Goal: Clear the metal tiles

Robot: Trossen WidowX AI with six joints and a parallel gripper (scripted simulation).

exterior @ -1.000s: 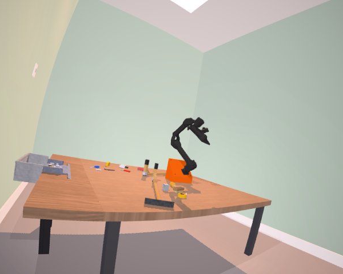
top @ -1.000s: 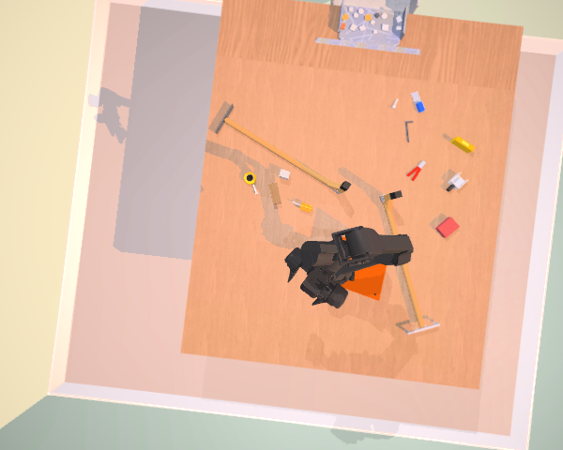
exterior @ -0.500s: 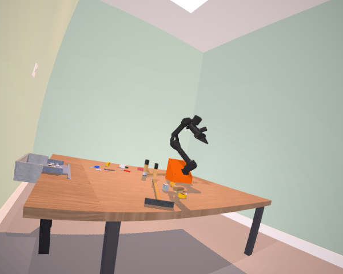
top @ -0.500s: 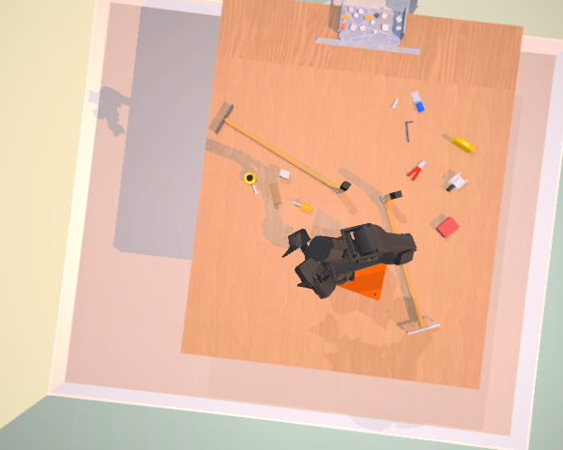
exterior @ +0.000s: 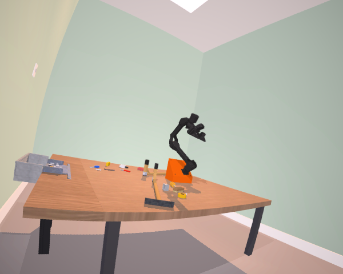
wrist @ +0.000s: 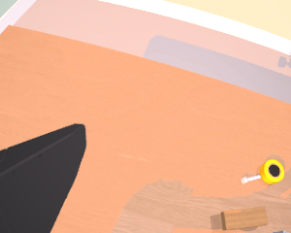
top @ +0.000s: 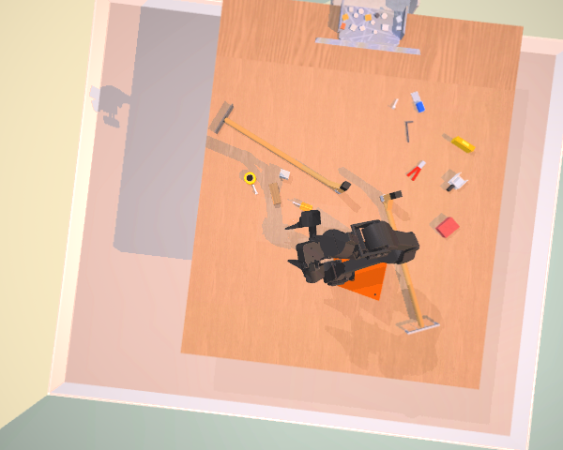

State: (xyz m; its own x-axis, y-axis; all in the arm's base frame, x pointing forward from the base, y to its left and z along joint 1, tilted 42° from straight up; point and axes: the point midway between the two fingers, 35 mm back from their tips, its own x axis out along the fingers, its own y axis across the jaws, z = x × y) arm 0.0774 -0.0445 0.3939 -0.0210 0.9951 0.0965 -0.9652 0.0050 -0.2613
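Note:
My gripper is open and empty, high above the table beside the orange base. A long tool with a wooden handle and a wide flat grey head lies with its head at the table's left edge and its black-tipped grip end near mid-table. A second long tool with a thin metal frame head lies to the right of the base. I cannot tell surely which is the scraper. Several small tiles lie on the steel plate, with the catch box beyond.
An orange base carries the arm. A yellow tape measure, a wooden block and a yellow screwdriver lie near the first tool. Red pliers and a red block lie to the right.

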